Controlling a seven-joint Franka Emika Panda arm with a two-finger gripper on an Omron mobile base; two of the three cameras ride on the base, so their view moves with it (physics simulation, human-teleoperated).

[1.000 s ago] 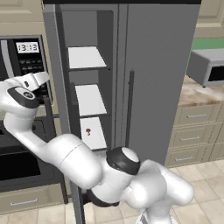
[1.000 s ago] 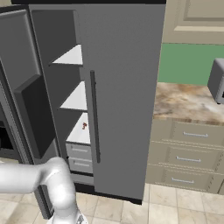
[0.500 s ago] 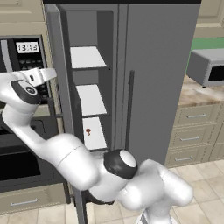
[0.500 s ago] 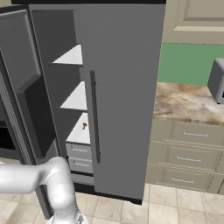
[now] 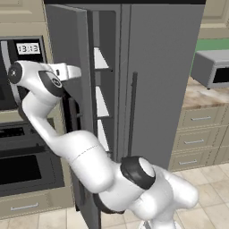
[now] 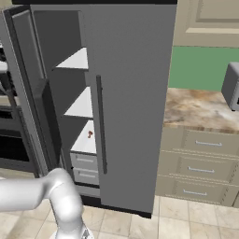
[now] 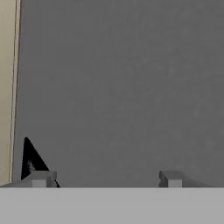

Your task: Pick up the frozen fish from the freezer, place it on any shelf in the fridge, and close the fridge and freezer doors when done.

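Observation:
The freezer (image 6: 70, 93) stands partly open, its white shelves (image 6: 81, 103) showing through the gap. A tiny dark red blob with a stem (image 6: 89, 134) lies on the lowest freezer shelf. The frozen fish is out of view. My gripper (image 5: 74, 71) is at the outer face of the narrow freezer door (image 5: 67, 40), high up. In the hand view the gripper (image 7: 106, 178) is open, with its fingertips (image 7: 41, 177) wide apart and only the flat grey door face ahead. The wide fridge door (image 5: 165, 89) is shut, so the fridge shelf is hidden.
A microwave with a lit clock (image 5: 27, 48) stands just left of the freezer door. Right of the fridge, a stone counter (image 6: 200, 109) over beige drawers (image 6: 200, 169) carries a grey appliance (image 5: 212, 67). The fridge handle (image 6: 100, 126) runs vertically beside the freezer gap.
The freezer door has swung toward shut, narrowing the view of the shelves. My hand has moved right with the door, and the jaws have narrowed slightly.

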